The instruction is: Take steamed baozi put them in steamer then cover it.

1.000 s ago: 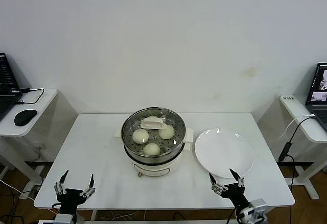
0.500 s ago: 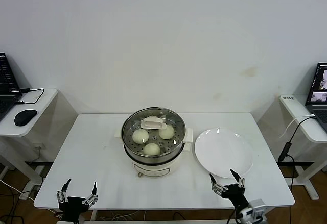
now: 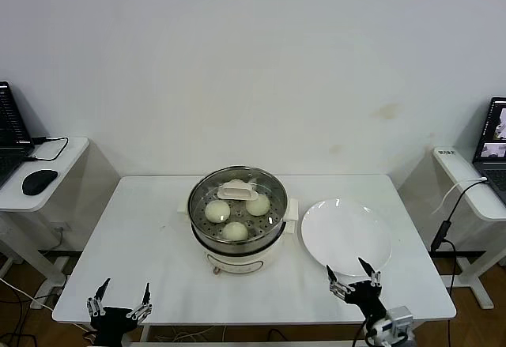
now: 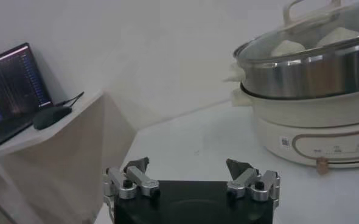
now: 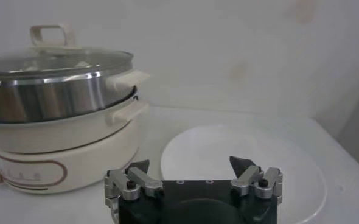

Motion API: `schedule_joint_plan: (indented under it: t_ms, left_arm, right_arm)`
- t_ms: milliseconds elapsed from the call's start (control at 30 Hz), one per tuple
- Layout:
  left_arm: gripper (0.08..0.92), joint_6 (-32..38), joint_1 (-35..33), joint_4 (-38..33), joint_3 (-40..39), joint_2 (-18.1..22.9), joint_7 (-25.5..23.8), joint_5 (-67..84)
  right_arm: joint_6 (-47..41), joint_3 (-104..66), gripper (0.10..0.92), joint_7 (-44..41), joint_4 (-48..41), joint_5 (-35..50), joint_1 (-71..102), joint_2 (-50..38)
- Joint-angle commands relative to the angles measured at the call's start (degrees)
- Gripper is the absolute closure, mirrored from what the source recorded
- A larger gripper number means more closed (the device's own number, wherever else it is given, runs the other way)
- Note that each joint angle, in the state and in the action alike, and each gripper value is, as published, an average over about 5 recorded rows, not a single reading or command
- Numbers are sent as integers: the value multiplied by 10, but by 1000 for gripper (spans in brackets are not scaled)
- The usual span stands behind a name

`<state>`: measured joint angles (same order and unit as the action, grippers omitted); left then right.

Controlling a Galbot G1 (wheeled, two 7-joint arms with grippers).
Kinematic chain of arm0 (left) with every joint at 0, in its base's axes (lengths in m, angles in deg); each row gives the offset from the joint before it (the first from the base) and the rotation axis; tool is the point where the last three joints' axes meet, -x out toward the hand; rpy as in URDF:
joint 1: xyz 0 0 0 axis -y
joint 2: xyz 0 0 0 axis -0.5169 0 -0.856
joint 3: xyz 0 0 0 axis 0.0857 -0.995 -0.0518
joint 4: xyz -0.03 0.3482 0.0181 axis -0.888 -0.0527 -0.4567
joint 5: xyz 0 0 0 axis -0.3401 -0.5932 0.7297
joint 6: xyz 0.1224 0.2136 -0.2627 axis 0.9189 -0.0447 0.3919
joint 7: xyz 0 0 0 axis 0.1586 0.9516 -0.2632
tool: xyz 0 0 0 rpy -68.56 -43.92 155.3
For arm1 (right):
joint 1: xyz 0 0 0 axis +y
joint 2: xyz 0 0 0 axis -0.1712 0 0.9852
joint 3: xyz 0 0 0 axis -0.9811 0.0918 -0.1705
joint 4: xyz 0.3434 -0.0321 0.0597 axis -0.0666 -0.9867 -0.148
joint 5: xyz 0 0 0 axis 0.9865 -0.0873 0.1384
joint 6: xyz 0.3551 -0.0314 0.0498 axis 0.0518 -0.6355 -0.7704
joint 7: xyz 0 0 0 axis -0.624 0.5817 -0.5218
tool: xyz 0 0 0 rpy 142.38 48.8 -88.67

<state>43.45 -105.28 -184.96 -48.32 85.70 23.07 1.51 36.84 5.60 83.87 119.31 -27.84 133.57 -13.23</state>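
The steel steamer (image 3: 237,238) on its cream base stands mid-table, and the glass cover (image 3: 264,187) with a cream handle (image 3: 234,190) rests on it. Through the glass I see several pale baozi (image 3: 235,231) on the perforated tray. In the left wrist view the steamer (image 4: 307,67) is off to one side with baozi (image 4: 288,47) under the cover (image 4: 277,45). My left gripper (image 3: 120,302) hangs open and empty at the table's near left edge. My right gripper (image 3: 353,280) is open and empty at the near right, just short of the plate.
A bare white plate (image 3: 346,235) lies right of the steamer, seen also as the plate (image 5: 191,152) in the right wrist view. Side desks flank the table: the left one holds a laptop (image 3: 9,130) and a mouse (image 3: 39,181); the right one holds a laptop (image 3: 492,141).
My left gripper has dropped lower and nearer to the table's front edge. My right gripper has stayed in place. The steamer, cover and plate are unmoved.
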Motion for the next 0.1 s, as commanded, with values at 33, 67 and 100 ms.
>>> schedule_joint_plan:
  t_ms: [33,67,100]
  left_arm:
    - [177,4,-4,-3,0,2,2,3]
    - [177,5,-5,-3,0,2,2,3]
    - [177,6,-5,-3,0,2,2,3]
  right_arm:
    - [6,0,203,-2,-4,-11,-3,4]
    - [6,0,203,-2,-4,-12,-3,4]
    - [6,0,203,-2,-4,-12,-4,4]
